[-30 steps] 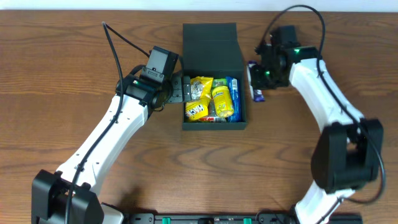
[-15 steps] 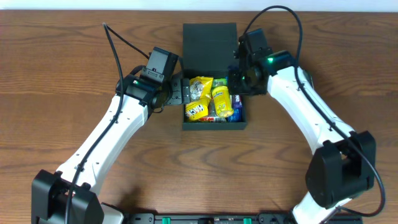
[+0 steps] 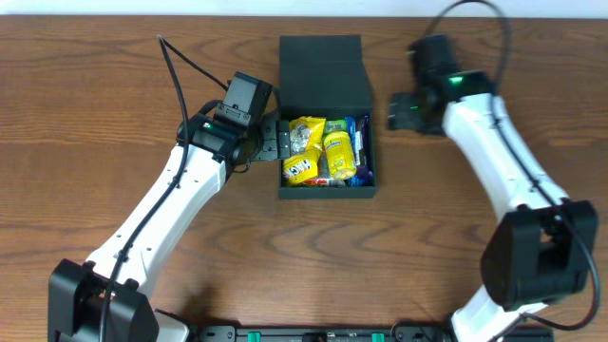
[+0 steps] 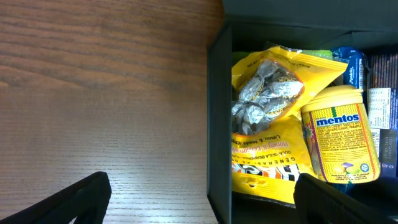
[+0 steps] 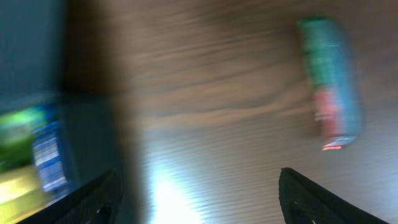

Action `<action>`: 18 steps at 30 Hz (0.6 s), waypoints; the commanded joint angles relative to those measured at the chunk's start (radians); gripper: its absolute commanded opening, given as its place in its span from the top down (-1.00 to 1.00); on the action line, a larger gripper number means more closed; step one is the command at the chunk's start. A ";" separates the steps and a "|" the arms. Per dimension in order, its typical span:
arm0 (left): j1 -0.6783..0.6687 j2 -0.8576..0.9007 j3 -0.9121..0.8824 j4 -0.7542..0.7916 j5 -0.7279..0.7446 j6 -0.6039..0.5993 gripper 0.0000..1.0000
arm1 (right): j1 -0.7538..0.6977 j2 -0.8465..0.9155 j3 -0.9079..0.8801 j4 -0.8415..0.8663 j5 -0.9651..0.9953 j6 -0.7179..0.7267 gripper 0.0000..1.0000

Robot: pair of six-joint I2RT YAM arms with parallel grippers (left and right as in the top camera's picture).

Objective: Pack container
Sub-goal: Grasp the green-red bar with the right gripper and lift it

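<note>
The container (image 3: 328, 187), a dark box with its flap lid (image 3: 321, 66) standing open at the back, sits mid-table. It holds yellow snack packets (image 4: 273, 81), a yellow Mentos tub (image 4: 342, 143) and blue packets (image 3: 362, 142) along its right side. My left gripper (image 3: 275, 142) is open, its fingers straddling the box's left wall (image 4: 217, 124) with nothing held. Just right of the box, my right gripper (image 3: 394, 109) hangs open and empty over bare wood. Its wrist view is blurred, with the gripper (image 5: 199, 199) beside the box's right edge (image 5: 37, 74).
A blurred green and red object (image 5: 329, 81) lies on the wood to the right of the box. The brown wooden table (image 3: 95, 114) surrounds the box on all sides.
My right gripper opened over the box's right side, left a purple packet inside, and has pulled back to the right. The left arm has not moved.
</note>
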 commanded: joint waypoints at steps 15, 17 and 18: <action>0.004 -0.005 0.016 0.000 -0.018 0.010 -0.91 | -0.341 0.043 -0.126 0.245 -0.100 -0.397 -0.47; 0.004 -0.005 0.016 0.003 -0.018 0.010 -0.91 | -0.341 0.087 -0.128 0.244 -0.100 -0.409 -0.43; 0.004 -0.005 0.016 0.003 -0.018 0.010 -0.90 | -0.341 0.105 -0.128 0.244 -0.099 -0.409 -0.42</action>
